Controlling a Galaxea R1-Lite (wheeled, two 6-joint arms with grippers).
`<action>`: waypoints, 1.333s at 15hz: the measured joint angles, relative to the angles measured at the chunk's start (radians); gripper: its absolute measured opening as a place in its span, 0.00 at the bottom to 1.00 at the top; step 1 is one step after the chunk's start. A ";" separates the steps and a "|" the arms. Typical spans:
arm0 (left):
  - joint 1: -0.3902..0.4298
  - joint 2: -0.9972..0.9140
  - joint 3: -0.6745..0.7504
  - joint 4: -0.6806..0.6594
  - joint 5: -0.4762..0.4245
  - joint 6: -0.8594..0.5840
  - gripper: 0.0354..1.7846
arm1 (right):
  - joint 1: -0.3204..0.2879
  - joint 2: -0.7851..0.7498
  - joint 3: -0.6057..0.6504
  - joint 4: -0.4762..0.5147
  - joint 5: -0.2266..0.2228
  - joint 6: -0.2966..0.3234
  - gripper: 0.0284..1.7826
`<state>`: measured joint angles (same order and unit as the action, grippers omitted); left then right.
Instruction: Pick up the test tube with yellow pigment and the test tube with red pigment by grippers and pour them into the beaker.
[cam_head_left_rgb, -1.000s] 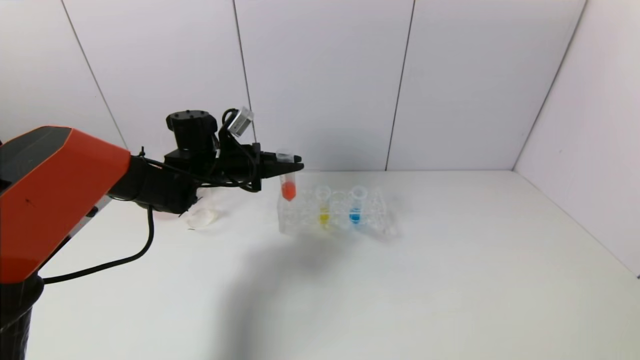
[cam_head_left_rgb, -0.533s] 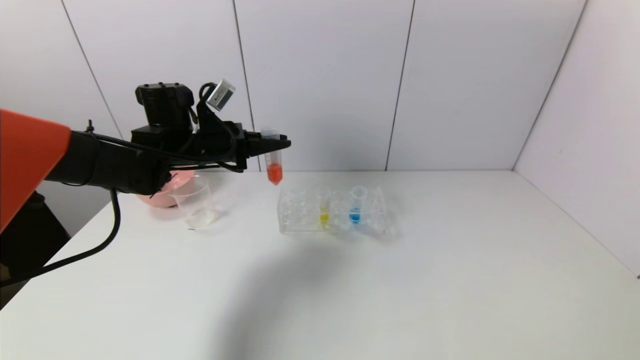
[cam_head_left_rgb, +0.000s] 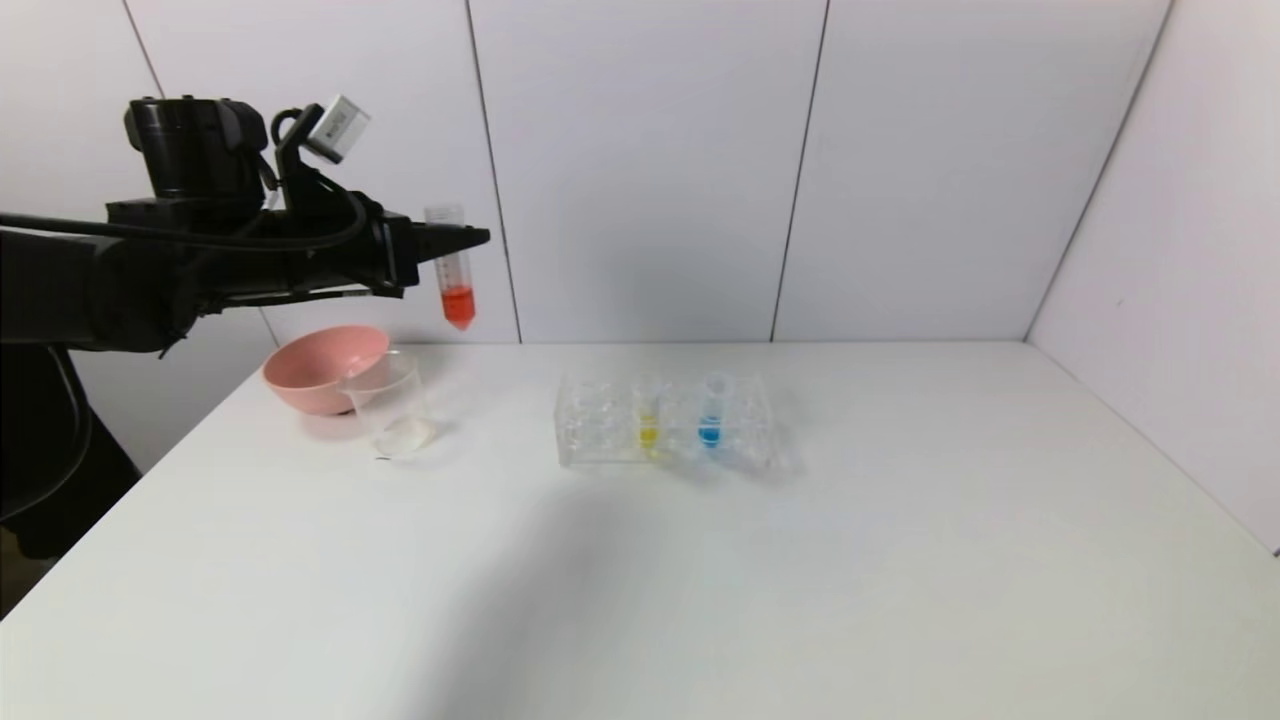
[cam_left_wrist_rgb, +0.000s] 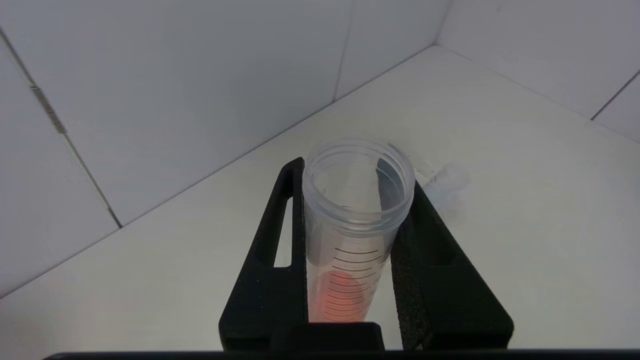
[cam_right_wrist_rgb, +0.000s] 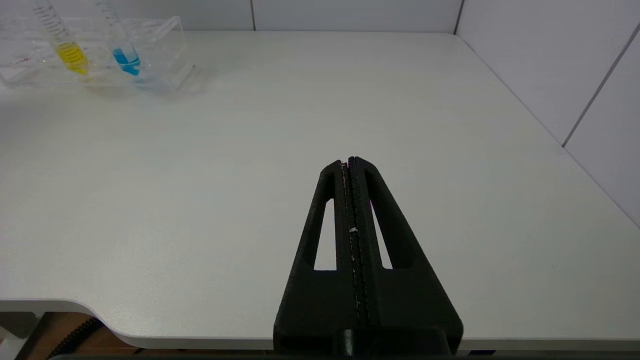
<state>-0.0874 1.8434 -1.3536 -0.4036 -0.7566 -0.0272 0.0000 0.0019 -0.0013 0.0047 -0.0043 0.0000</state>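
My left gripper (cam_head_left_rgb: 455, 238) is shut on the test tube with red pigment (cam_head_left_rgb: 455, 272), holding it upright high above the table, up and to the right of the beaker (cam_head_left_rgb: 392, 405). From the left wrist, the same red tube (cam_left_wrist_rgb: 350, 235) sits clamped between the two black fingers (cam_left_wrist_rgb: 280, 220), mouth open. The test tube with yellow pigment (cam_head_left_rgb: 648, 412) stands in the clear rack (cam_head_left_rgb: 600, 425) at the table's middle; the yellow tube (cam_right_wrist_rgb: 67, 47) also shows from the right wrist. My right gripper (cam_right_wrist_rgb: 348, 162) is shut and empty, low over the table's near right side.
A pink bowl (cam_head_left_rgb: 320, 368) sits just behind the beaker at the left. A tube with blue liquid (cam_head_left_rgb: 711, 410) stands in the rack beside the yellow one. White walls close the table's back and right side.
My left gripper has carried the red tube up and to the left, toward the beaker. The pink bowl and beaker have come fully into view.
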 joint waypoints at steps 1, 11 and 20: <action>0.019 -0.016 0.006 0.000 0.023 0.000 0.26 | 0.000 0.000 0.000 0.000 0.000 0.000 0.05; 0.244 -0.121 0.084 -0.007 0.085 -0.005 0.26 | 0.000 0.000 0.000 0.000 0.000 0.000 0.05; 0.481 -0.106 0.123 -0.011 0.009 -0.008 0.26 | 0.000 0.000 0.000 0.000 0.000 0.000 0.05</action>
<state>0.3938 1.7372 -1.2311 -0.4145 -0.7474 -0.0349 0.0000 0.0019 -0.0017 0.0047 -0.0047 0.0000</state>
